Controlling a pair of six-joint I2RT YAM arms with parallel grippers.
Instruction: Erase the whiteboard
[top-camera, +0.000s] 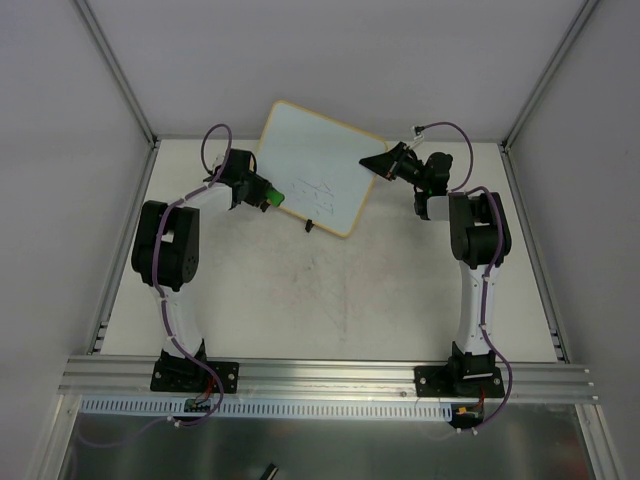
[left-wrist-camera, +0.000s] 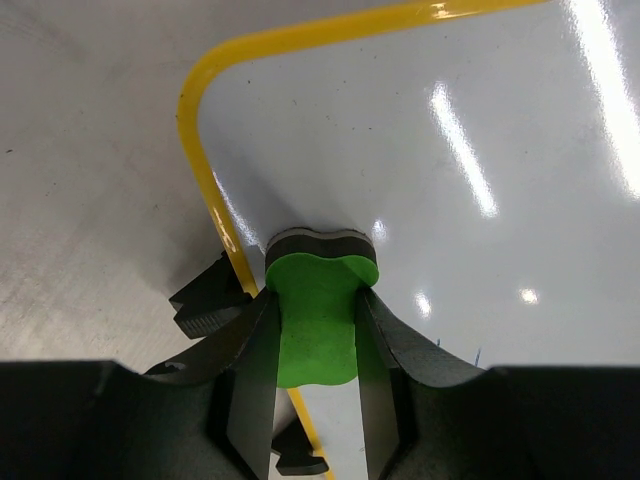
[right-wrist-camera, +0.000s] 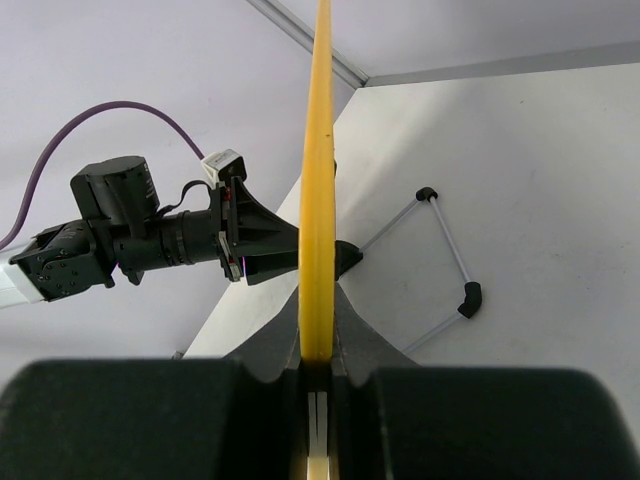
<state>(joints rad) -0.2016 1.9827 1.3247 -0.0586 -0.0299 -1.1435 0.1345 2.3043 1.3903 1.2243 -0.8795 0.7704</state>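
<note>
The whiteboard is a white square with a yellow frame, tilted up at the back middle of the table, with faint blue marks near its lower part. My right gripper is shut on its right edge; in the right wrist view the yellow frame runs straight out from between the fingers. My left gripper is shut on a green eraser whose dark felt end presses on the board's surface near its lower frame edge. A black clip foot sits on the board's lower edge.
A wire stand with black corners lies on the table behind the board. Grey walls with metal rails close in the back and sides. An aluminium rail carrying both arm bases runs along the near edge.
</note>
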